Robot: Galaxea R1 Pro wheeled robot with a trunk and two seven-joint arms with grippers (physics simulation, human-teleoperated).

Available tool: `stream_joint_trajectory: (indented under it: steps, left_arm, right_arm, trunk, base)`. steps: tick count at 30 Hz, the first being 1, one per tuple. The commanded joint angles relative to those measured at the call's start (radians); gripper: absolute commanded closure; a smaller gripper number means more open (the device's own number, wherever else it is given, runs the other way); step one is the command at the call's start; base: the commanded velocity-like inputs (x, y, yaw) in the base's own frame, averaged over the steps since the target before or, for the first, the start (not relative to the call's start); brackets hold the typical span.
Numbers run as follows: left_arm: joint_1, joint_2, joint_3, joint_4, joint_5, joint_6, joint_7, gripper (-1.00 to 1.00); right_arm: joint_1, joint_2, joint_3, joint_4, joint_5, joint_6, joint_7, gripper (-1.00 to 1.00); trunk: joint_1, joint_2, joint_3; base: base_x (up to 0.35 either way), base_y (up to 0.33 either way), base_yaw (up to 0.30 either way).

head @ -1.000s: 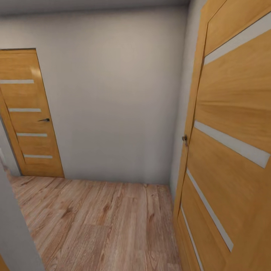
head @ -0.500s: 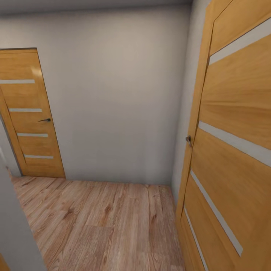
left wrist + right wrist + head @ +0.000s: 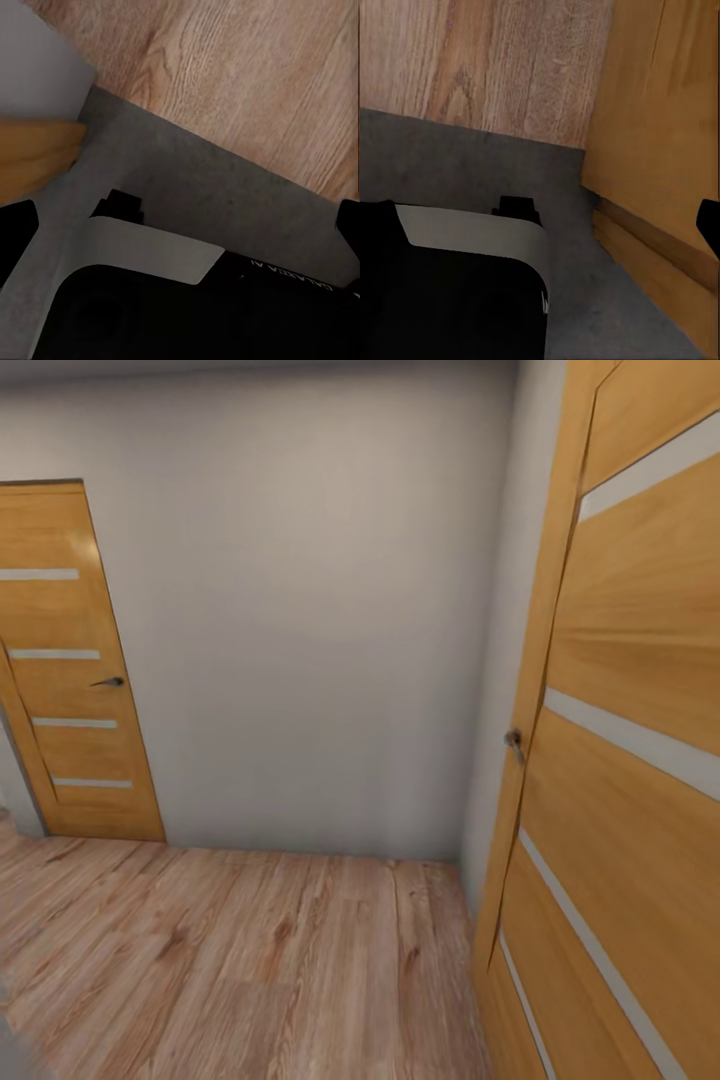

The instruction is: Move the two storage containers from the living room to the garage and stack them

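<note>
The two storage containers are out of view. I am in a hallway with a light wood plank floor [image 3: 250, 960], not the garage. My left gripper [image 3: 180, 240] is open; its black fingertips [image 3: 15, 232] stand wide apart at the picture's edges with nothing between them, above my own grey base [image 3: 187, 180]. My right gripper [image 3: 544, 225] is open too and holds nothing; one fingertip [image 3: 711, 221] shows beside a wooden door.
A plain white wall [image 3: 320, 640] closes the hallway ahead. A shut wooden door [image 3: 70, 660] with a dark handle stands at the far left. A second wooden door [image 3: 640, 760] with its handle [image 3: 514, 744] lies close on my right. A white wall corner [image 3: 37, 67] is near my left arm.
The whole head view has shifted: the grey wall edge at the lower left has shrunk to a small patch in the corner, the left door has slid left and the right door right. The camera moved.
</note>
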Motion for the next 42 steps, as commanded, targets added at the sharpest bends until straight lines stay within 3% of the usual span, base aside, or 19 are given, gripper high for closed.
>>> stream_joint_trajectory:
  steps: [1,42]
  left_arm:
    - [-0.001,0.000,-0.007,0.000,0.007,0.003,0.002,-1.00]
    - [-0.001,0.002,-0.007,0.000,0.007,0.003,0.002,-1.00]
  right_arm:
    - [-0.001,0.000,0.007,0.003,0.000,-0.005,-0.003,-1.00]
    - [-0.001,0.003,0.009,0.003,0.000,0.000,-0.010,-1.00]
  trunk:
    - [0.001,-0.001,-0.001]
    - [0.001,-0.001,-0.001]
  base:
    - [0.318,0.000,0.000]
    - [0.319,0.000,0.000]
